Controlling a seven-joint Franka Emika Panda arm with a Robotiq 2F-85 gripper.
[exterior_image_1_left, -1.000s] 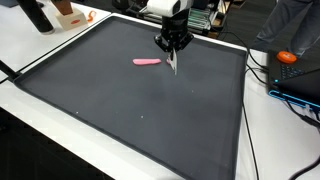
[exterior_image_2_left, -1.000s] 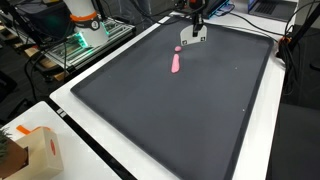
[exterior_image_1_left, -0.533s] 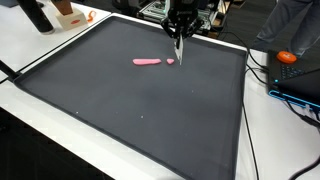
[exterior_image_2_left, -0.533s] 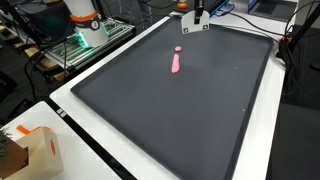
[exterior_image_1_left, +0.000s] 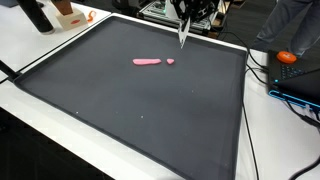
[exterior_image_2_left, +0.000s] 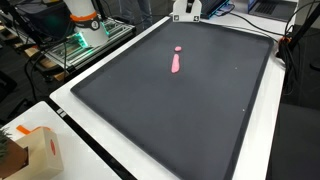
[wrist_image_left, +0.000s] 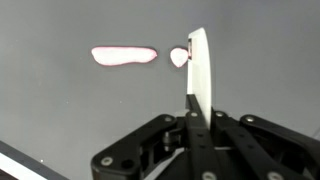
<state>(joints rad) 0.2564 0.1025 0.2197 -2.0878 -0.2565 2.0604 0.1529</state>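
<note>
Surroundings first. A big black mat (exterior_image_1_left: 120, 110) covered most of a white table (exterior_image_1_left: 35, 118). In an exterior view, an orange roundish thing (exterior_image_1_left: 287, 57) sat off the mat at about 3 o'clock, and a dark object (exterior_image_1_left: 38, 16) stood past the 10 o'clock corner. In an exterior view, a cardboard box (exterior_image_2_left: 35, 150) sat on the table down at 7 o'clock, right beside a plant pot.

The only thing in the way was the tool itself. In the wrist view, a thin white blade (wrist_image_left: 199, 65) cut across the right edge of the small pink bit (wrist_image_left: 178, 57). It was probably a knife, but the view was too tight to be sure.

The gripper (wrist_image_left: 191, 115) had its fingers pressed together on that blade, pinching it by the base so it pointed to 12 o'clock in the wrist view. In an exterior view, the blade hung tip-down at the 12 o'clock end of the mat, and it looked clear of the surface.

The pink strip (exterior_image_1_left: 146, 61) lay flat on the mat, long and salmon-coloured with rounded ends. The small bit sat just beside its 3 o'clock end, with a slim gap between them. From that bit, the blade was near, at roughly 1 o'clock.
</note>
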